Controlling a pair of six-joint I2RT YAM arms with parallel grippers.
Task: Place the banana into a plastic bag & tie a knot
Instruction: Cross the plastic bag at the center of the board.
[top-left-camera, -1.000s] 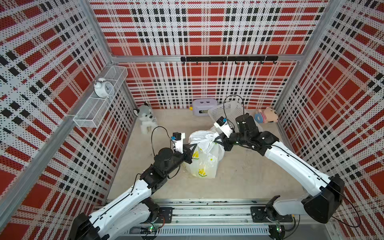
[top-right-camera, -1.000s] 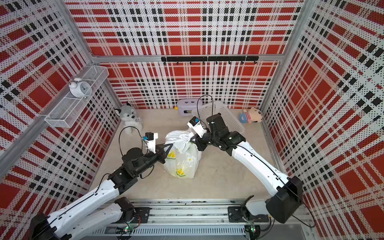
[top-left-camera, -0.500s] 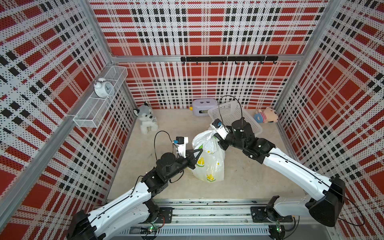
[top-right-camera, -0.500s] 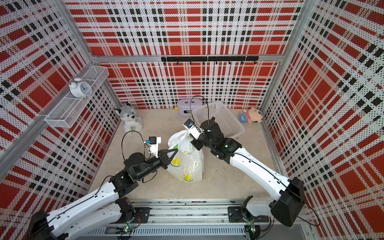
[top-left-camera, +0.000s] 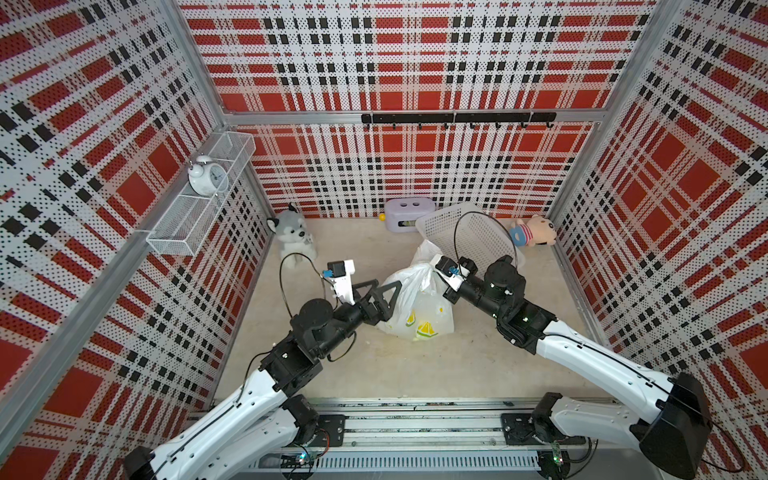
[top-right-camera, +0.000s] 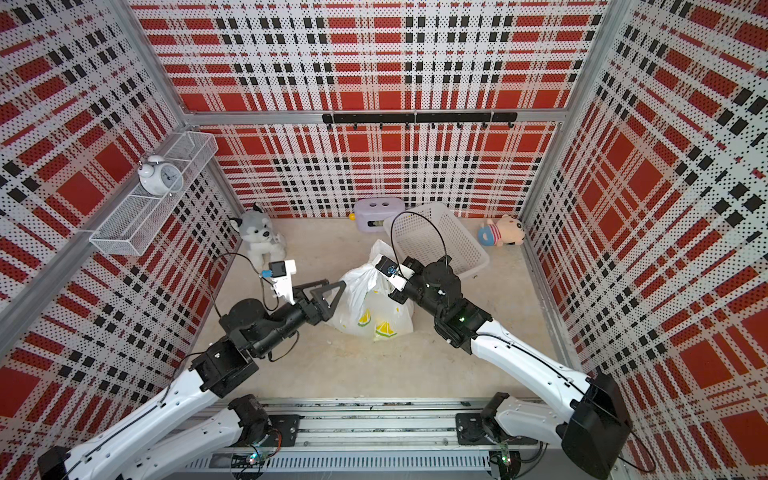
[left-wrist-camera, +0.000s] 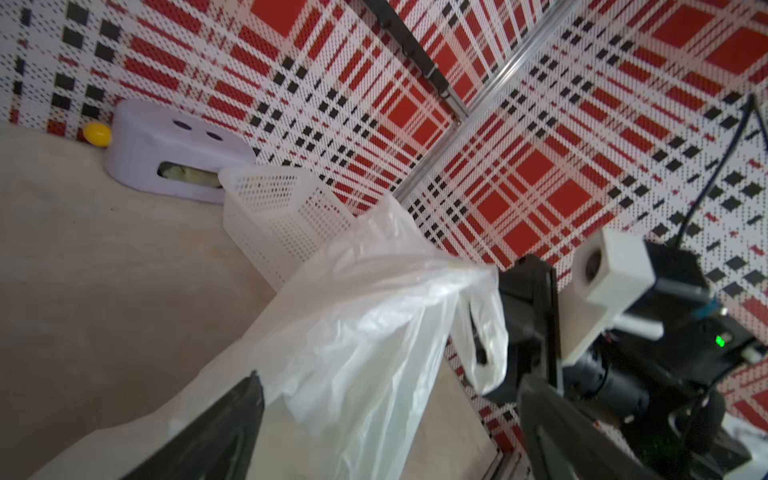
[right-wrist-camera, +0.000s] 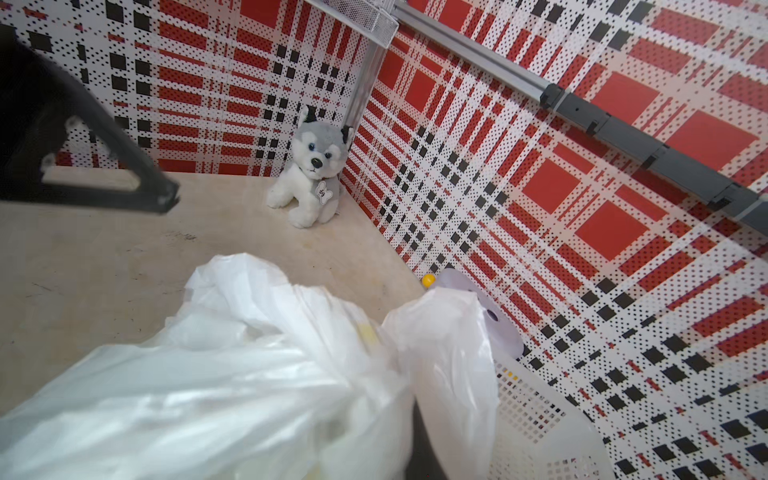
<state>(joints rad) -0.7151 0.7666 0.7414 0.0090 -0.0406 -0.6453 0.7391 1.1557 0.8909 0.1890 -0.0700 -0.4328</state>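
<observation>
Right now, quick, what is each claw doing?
Left claw: open, holding nothing.
Right claw: closed on the plastic bag handle.

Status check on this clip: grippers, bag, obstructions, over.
Left gripper open, plastic bag between its jaws. Right gripper shut on the bag's gathered top. No knot visible; banana hidden. White basket close behind bag.

A robot-lab test booth: plaid perforated walls (top-left-camera: 415, 62), aluminium frame (top-left-camera: 291, 119), a mounting rail (top-left-camera: 415, 430) along the front.
</observation>
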